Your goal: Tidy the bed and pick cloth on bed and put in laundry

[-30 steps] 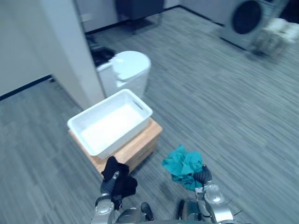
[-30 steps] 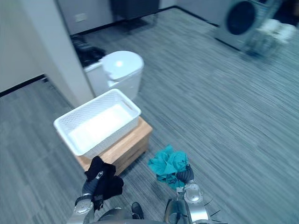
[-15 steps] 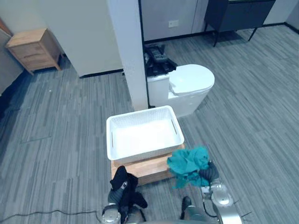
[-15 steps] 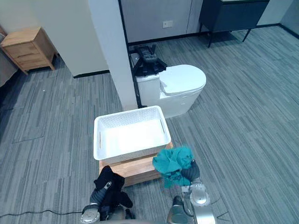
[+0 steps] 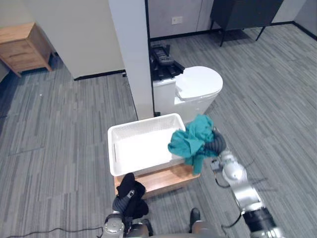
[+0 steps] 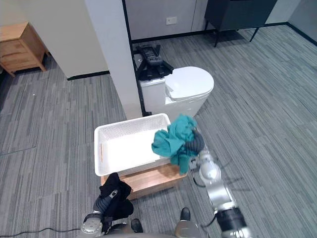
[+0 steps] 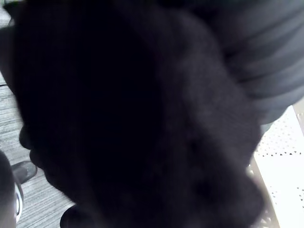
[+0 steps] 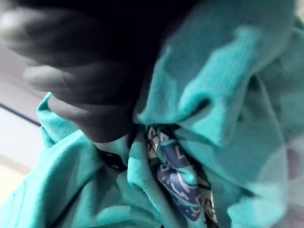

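Grey plank floor all round. Nearest me, in front of the white basket (image 5: 113, 148), my left hand (image 6: 105, 197) is buried in a black cloth (image 6: 119, 191), so I can't tell its grip. Basket sits on a low wooden bench (image 5: 163, 179). My right hand (image 5: 216, 144) has its fingers clutching the teal cloth (image 5: 190, 141) over the basket's right end. Toilet (image 5: 198, 87) is just behind the basket.

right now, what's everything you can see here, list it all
laundry basket: one, white, on the wooden stand
wooden stand: one, light wood, low, on the floor under the basket
teal cloth: one, teal, bunched over the basket's right end
black cloth: one, black, held in front of the stand
toilet: one, white, lid down, behind the basket
pillar: one, white, beside the toilet
wooden nightstand: one, light wood, far left
dark cabinet: one, far right
floor: grey, striped
right hand: holding the teal cloth
left hand: holding the black cloth
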Tool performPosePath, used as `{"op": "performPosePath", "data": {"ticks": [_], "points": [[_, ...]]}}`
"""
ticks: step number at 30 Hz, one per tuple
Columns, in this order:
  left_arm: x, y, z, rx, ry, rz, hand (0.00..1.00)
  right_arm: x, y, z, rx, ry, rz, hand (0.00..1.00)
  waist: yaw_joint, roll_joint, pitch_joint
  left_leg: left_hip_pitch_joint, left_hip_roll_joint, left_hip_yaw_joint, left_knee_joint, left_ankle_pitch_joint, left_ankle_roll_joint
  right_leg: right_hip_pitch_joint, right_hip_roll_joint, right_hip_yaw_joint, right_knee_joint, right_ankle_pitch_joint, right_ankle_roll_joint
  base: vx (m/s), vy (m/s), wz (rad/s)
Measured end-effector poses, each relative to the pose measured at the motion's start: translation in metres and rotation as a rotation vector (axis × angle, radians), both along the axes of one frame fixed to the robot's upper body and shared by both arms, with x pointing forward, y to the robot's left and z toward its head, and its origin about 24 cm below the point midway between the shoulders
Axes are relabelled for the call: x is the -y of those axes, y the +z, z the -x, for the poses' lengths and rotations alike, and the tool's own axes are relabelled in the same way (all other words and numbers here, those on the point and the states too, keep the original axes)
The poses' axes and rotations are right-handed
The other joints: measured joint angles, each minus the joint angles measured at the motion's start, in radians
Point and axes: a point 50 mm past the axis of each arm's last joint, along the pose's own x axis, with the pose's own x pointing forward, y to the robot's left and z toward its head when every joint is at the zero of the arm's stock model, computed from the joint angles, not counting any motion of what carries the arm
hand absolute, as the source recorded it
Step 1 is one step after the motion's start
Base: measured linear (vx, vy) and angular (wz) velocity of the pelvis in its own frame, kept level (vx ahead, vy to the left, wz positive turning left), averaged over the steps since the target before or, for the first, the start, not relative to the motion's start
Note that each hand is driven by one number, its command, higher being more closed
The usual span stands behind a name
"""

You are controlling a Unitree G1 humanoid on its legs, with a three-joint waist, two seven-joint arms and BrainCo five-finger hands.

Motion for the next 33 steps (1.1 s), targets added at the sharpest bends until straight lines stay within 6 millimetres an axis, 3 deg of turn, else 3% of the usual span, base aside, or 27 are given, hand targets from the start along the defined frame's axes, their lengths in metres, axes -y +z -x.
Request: {"op": "performPosePath", "data": {"ticks": [3, 9, 13, 16, 19, 20, 23, 27, 33], "points": [[0.006, -0.001, -0.001, -0.002, -0.028, 0.009, 1.0, -0.019, 0.033, -0.018, 0.111, 0.097, 0.054, 1.0, 0.001, -0.005, -0.002, -0.032, 0.0, -0.02, -0.029, 0.037, 0.002, -0.034, 0.005, -0.001, -0.01, 0.039, -0.02, -0.1, -0.016, 0.16], [0.011, 0.004, -0.014, 0.04, -0.038, 0.011, 1.0, -0.04, 0.039, -0.043, 0.096, 0.162, 0.14, 1.0, 0.023, 0.004, 0.024, -0.129, -0.001, -0.085, -0.035, 0.074, 0.018, -0.089, 0.009, -0.039, -0.023, 0.117, -0.038, -0.12, 0.007, 0.3], [0.009, 0.013, -0.025, 0.112, 0.0, 0.022, 1.0, -0.036, 0.05, -0.061, 0.092, 0.131, 0.184, 1.0, 0.036, 0.027, 0.087, -0.19, -0.011, -0.153, -0.057, 0.123, 0.019, -0.128, 0.0, -0.089, -0.017, 0.136, -0.048, -0.11, 0.04, 0.56], [0.01, 0.023, -0.033, 0.169, 0.013, 0.037, 1.0, -0.025, 0.055, -0.073, 0.077, 0.078, 0.229, 1.0, 0.062, 0.063, 0.136, -0.235, -0.018, -0.203, -0.081, 0.172, 0.018, -0.151, -0.005, -0.14, -0.019, 0.136, -0.048, -0.07, 0.025, 0.51], [0.011, 0.029, -0.038, 0.204, 0.015, 0.044, 1.0, -0.013, 0.042, -0.079, 0.011, 0.018, 0.267, 1.0, 0.083, 0.093, 0.165, -0.246, -0.018, -0.243, -0.126, 0.218, 0.013, -0.158, 0.0, -0.172, -0.021, 0.135, -0.048, -0.04, 0.022, 0.42], [0.012, 0.033, -0.04, 0.224, 0.018, 0.056, 1.0, -0.007, 0.04, -0.083, -0.012, -0.013, 0.266, 0.0, 0.083, 0.104, 0.175, -0.251, -0.018, -0.247, -0.142, 0.235, 0.012, -0.163, 0.0, -0.187, -0.021, 0.135, -0.048, -0.04, 0.025, 0.28], [0.013, 0.047, -0.051, 0.306, 0.014, 0.067, 1.0, 0.007, 0.053, -0.096, -0.011, -0.116, 0.258, 0.0, 0.085, 0.114, 0.226, -0.257, -0.021, -0.248, -0.158, 0.259, 0.012, -0.167, -0.003, -0.189, -0.029, 0.134, -0.047, -0.05, 0.029, 0.12], [0.018, 0.06, -0.058, 0.381, 0.009, 0.093, 1.0, 0.028, 0.077, -0.11, 0.008, -0.246, 0.222, 0.0, 0.08, 0.128, 0.239, -0.283, -0.025, -0.239, -0.166, 0.28, 0.007, -0.185, -0.01, -0.19, -0.032, 0.092, -0.025, -0.05, -0.01, 0.06], [0.037, 0.088, -0.075, 0.516, -0.036, 0.134, 1.0, 0.062, 0.098, -0.106, 0.107, -0.418, 0.234, 0.0, 0.069, 0.132, 0.241, -0.275, -0.009, -0.229, -0.167, 0.294, -0.002, -0.179, 0.004, -0.187, -0.033, 0.096, -0.014, 0.0, -0.042, -0.02]]}}
